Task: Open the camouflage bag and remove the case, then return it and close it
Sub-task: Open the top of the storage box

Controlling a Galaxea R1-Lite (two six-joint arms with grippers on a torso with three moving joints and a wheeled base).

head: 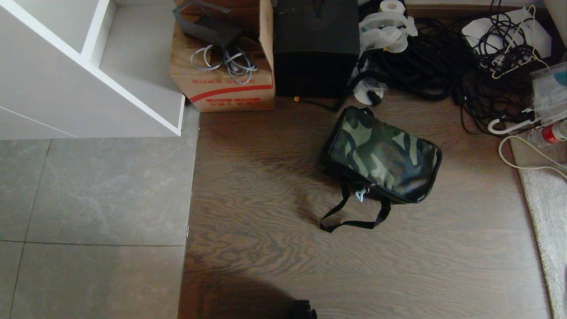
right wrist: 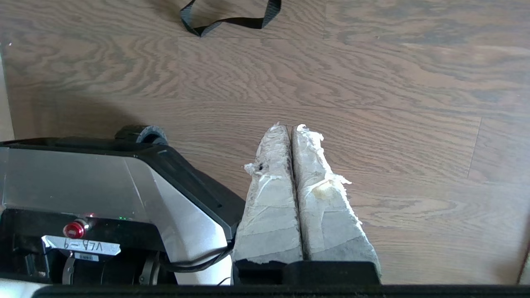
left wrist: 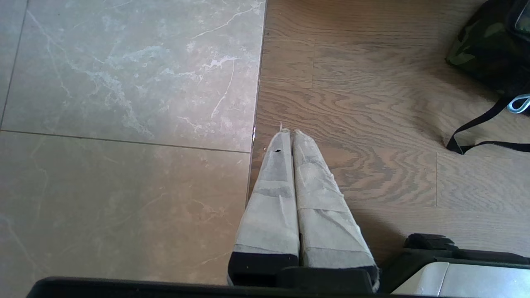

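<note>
The camouflage bag (head: 383,155) lies closed on the wooden floor, its black strap (head: 354,217) looped out toward me. The left wrist view catches a corner of the bag (left wrist: 488,49) and its strap (left wrist: 476,132). The case is visible. My left gripper (left wrist: 288,131) hangs shut and empty over the seam between tile and wood, well short of the bag. My right gripper (right wrist: 289,126) is shut and empty above bare wood, with the strap loop (right wrist: 232,20) lying farther ahead. Neither gripper appears in the head view.
Behind the bag stand a tall black box (head: 315,46) and a brown cardboard carton (head: 221,57). A tangle of black cables (head: 443,57) fills the back right. White shelving (head: 88,66) stands at the left, a pale rug (head: 549,212) at the right. My base (right wrist: 103,194) is beside the right gripper.
</note>
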